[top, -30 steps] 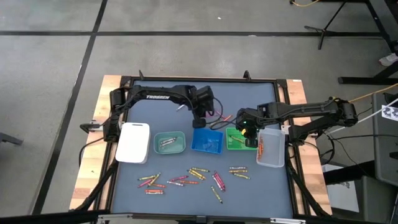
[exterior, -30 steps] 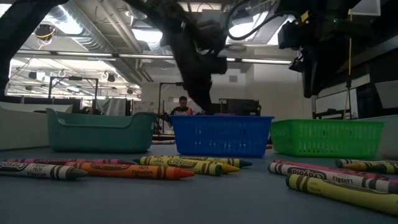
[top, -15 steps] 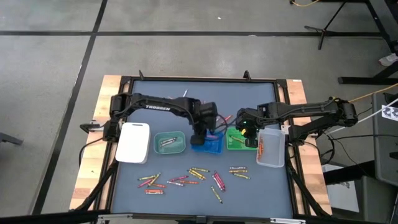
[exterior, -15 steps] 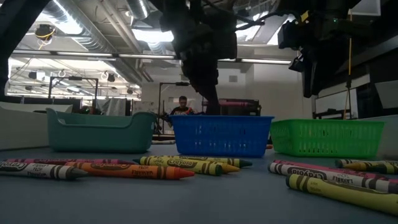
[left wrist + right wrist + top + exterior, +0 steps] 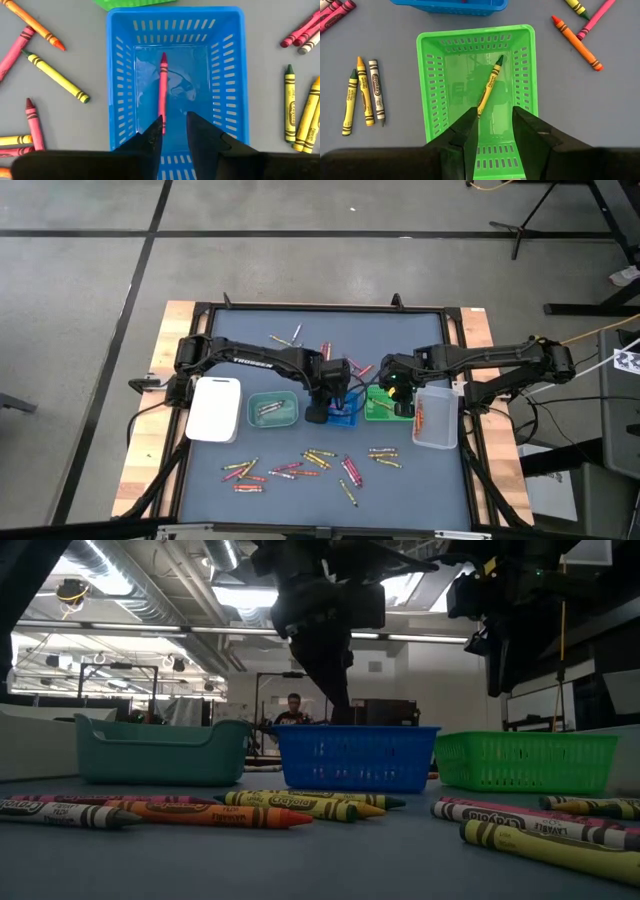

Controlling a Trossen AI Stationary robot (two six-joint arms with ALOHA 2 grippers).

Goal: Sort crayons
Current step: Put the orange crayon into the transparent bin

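The left gripper (image 5: 174, 131), jaws parted and empty, is held over the blue tray (image 5: 116, 75) at the table's 12 o'clock centre, where a red crayon (image 5: 162, 90) is lying released, while the right gripper (image 5: 495, 125), likewise parted and empty, is poised over the green tray (image 5: 427, 90) just toward 3 o'clock, in which a yellow crayon (image 5: 488, 87) is sorted.

- A row of trays crosses the middle of the counter (image 5: 250, 340): white tray (image 5: 214, 409), teal tray (image 5: 272, 409), blue tray (image 5: 342, 410), green tray (image 5: 382, 402), clear tray (image 5: 435, 417).
- The left tool (image 5: 335, 395) blocks the blue tray, the right tool (image 5: 398, 390) the green tray.
- Scattered crayons (image 5: 310, 462) clutter the lower centre.
- Bare counter lies upper left and along the bottom edge.
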